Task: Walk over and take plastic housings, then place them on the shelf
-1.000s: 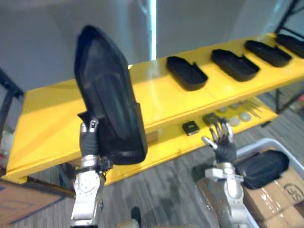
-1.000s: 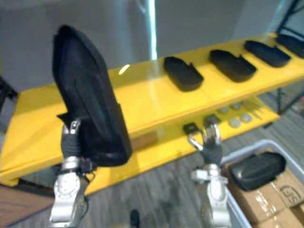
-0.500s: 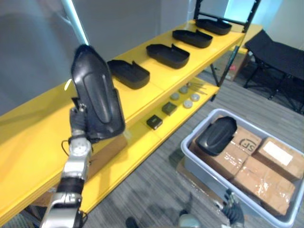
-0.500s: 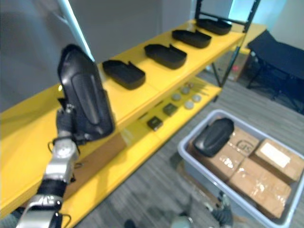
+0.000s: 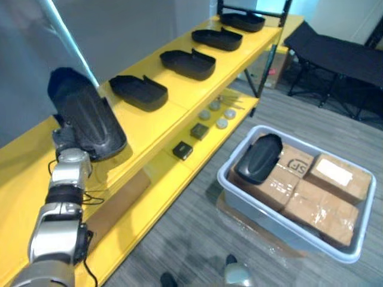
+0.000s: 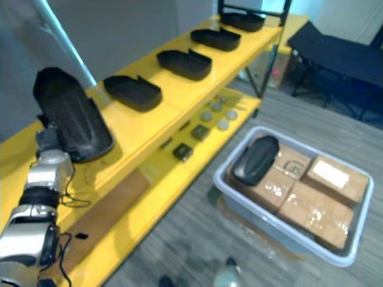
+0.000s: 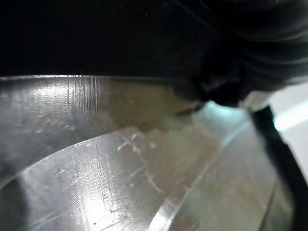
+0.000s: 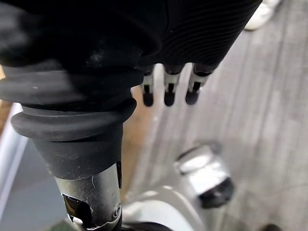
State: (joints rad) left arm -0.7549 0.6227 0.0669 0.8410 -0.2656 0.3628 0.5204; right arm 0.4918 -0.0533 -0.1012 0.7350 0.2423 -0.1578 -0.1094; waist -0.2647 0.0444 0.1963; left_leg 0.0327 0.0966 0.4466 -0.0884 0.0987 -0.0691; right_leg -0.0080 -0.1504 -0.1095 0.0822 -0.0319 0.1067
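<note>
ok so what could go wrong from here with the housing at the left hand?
1. The housing at the left hand is tilted over the shelf, near its front edge; let go now, it might tip or slide off.
2. The hold is at the housing's edge, so it might turn in the grip.

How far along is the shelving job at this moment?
Done: four plastic housings lie in a row on the top level of the yellow shelf. In hand: the left robot hand has a fifth housing, tilted, at the shelf's left end. Left: setting it flat, then fetching the remaining housing in the grey bin.
</note>
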